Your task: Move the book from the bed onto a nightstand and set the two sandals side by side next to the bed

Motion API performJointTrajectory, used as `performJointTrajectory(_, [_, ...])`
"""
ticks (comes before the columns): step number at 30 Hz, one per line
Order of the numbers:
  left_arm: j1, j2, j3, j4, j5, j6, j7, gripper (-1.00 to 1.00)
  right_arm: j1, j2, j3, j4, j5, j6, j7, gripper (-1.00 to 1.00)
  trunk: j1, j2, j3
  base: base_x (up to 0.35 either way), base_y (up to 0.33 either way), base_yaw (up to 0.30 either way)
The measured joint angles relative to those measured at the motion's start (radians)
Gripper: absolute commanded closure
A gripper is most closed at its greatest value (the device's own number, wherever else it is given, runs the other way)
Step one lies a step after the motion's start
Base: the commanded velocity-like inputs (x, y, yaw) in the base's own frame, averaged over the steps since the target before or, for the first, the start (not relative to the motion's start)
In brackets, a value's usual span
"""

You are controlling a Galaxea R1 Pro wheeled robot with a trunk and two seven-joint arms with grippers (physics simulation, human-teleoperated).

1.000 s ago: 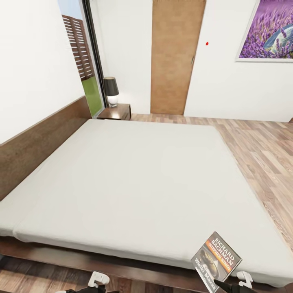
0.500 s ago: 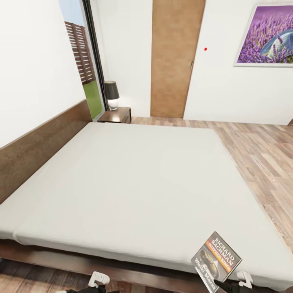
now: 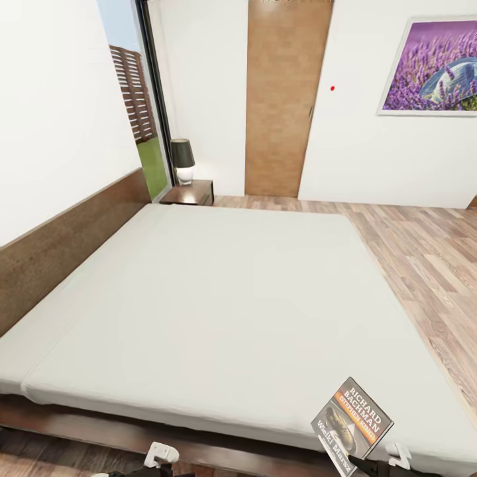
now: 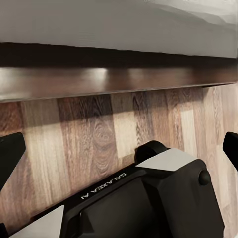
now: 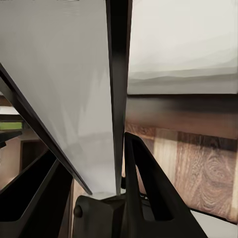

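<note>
The bedroom's white walls (image 3: 59, 99) and wood-plank floor (image 3: 424, 252) frame the bed (image 3: 218, 298), whose pale mattress takes up most of the head view; its dark headboard (image 3: 59, 258) runs along the left wall and its dark frame shows along the near edge, partly cut off by the bottom of the picture. A tall brown door (image 3: 286, 99) stands in the far wall, with a tall dark-framed window (image 3: 136, 99) to its left showing slatted fence and grass. A purple flower picture (image 3: 430, 66) hangs at the upper right, cropped by the edge. In the far corner beside the bed head sits a nightstand (image 3: 191, 193) carrying a small lamp (image 3: 182, 159) with a dark shade.

The book (image 3: 352, 424) is held tilted above the near right corner of the mattress, cover up, with white "RICHARD BACHMAN" lettering and an orange band readable; its lower edge is hidden. The right gripper (image 5: 116, 163) is clamped on it: in the right wrist view the book's thin edge runs between the two dark fingers (image 5: 148, 188), its pale face blurred and close. The left gripper (image 4: 119, 148) hangs over the floor beside the bed frame, its fingertips well apart at the sides of the left wrist view, nothing between them; in the head view only a white part of that arm peeks in at the bottom edge
</note>
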Motion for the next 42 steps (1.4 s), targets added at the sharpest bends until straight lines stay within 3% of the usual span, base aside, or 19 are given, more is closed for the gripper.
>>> performJointTrajectory(42, [0.000, 0.001, 0.001, 0.000, 0.002, 0.004, -0.002, -1.00, 0.000, 0.007, 0.000, 0.000, 0.000, -0.002, -0.008, 1.00, 0.000, 0.000, 0.068, 0.000, 0.000, 0.000])
